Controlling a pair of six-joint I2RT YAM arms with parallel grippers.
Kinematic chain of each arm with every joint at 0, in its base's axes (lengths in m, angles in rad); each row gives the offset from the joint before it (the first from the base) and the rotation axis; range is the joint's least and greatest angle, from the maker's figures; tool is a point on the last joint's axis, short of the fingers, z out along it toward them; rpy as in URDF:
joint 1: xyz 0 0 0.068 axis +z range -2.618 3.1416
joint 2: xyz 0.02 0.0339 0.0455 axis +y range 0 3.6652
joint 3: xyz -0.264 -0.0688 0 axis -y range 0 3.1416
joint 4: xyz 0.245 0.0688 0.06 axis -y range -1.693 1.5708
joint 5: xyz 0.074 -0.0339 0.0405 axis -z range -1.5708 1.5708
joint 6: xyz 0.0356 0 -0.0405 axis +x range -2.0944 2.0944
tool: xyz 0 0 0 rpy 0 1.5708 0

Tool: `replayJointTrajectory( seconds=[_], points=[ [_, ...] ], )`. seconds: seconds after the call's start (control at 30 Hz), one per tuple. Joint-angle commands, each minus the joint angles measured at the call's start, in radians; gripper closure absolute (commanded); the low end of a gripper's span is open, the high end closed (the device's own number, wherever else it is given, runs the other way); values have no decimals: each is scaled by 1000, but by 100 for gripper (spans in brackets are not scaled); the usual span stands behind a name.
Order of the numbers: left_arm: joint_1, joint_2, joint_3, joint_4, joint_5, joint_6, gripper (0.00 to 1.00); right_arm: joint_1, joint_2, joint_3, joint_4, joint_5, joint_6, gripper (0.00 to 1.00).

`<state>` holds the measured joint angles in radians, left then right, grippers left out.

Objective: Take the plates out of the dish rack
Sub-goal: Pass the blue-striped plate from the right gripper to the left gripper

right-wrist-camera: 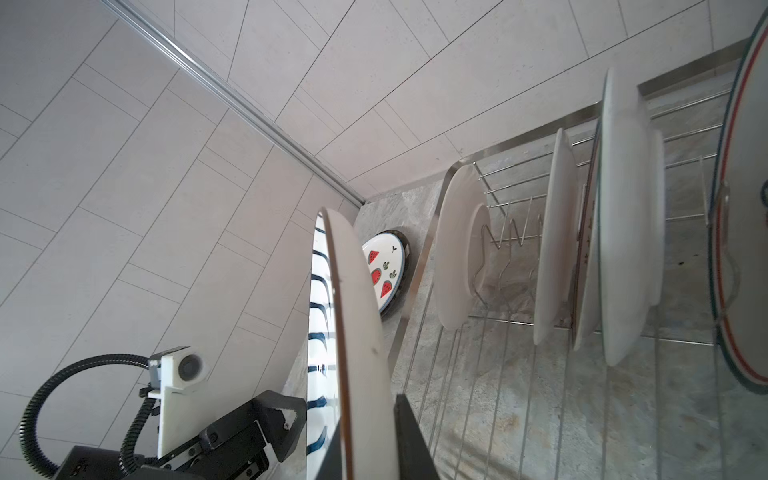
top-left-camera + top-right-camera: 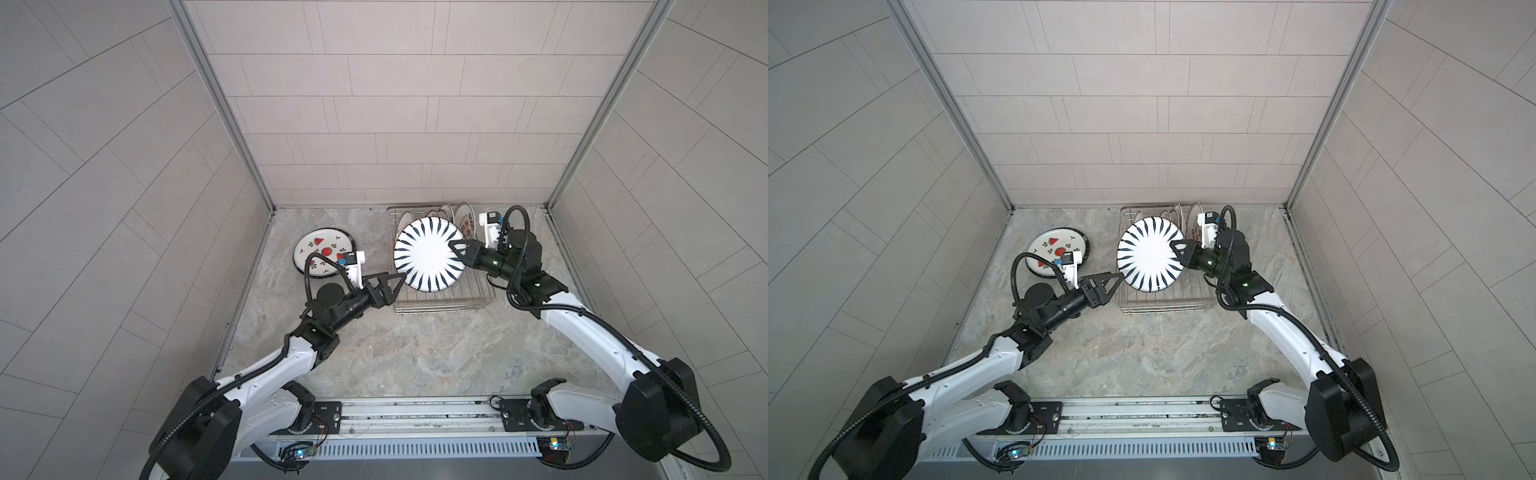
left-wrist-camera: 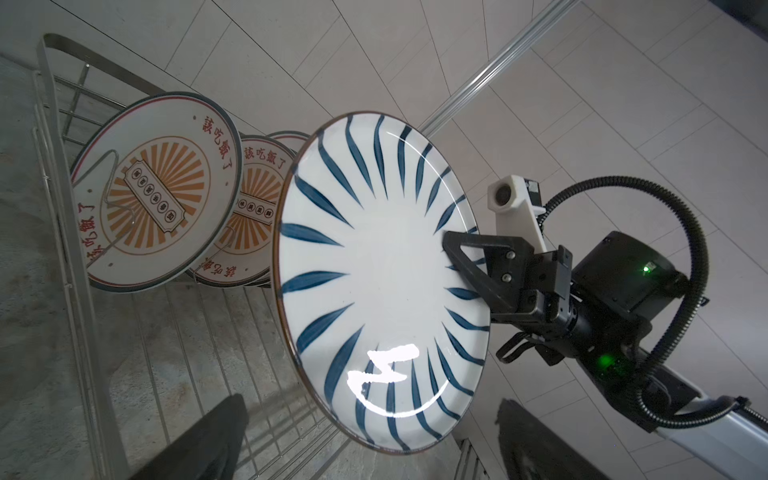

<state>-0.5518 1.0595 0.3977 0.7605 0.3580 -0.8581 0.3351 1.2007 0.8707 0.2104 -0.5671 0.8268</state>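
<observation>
Marble tabletop (image 2: 415, 353), dish rack (image 2: 440, 308) with upright plates (image 3: 158, 191), right fingers (image 3: 505, 249) tight on striped plate (image 2: 424, 253), left fingers (image 3: 208, 444) wide, empty.

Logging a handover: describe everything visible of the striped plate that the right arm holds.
The striped plate is round, glossy white, ceramic-looking, with dark blue radial strokes around a plain centre and a thin brown rim. It is held tilted above the dish rack. The right gripper is shut on its rim. The open fingers of the left gripper flank the opposite edge; whether they touch is unclear.
</observation>
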Motion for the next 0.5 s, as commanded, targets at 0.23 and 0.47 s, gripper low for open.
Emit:
replayJointTrajectory(
  seconds=[0.23,0.47],
  points=[
    [26,93,-51,377,-36,-239,9,101,-17,44,247,-85,96,93],
    [28,77,-54,390,5,-302,33,108,34,71,288,-140,132,93]
  ],
)
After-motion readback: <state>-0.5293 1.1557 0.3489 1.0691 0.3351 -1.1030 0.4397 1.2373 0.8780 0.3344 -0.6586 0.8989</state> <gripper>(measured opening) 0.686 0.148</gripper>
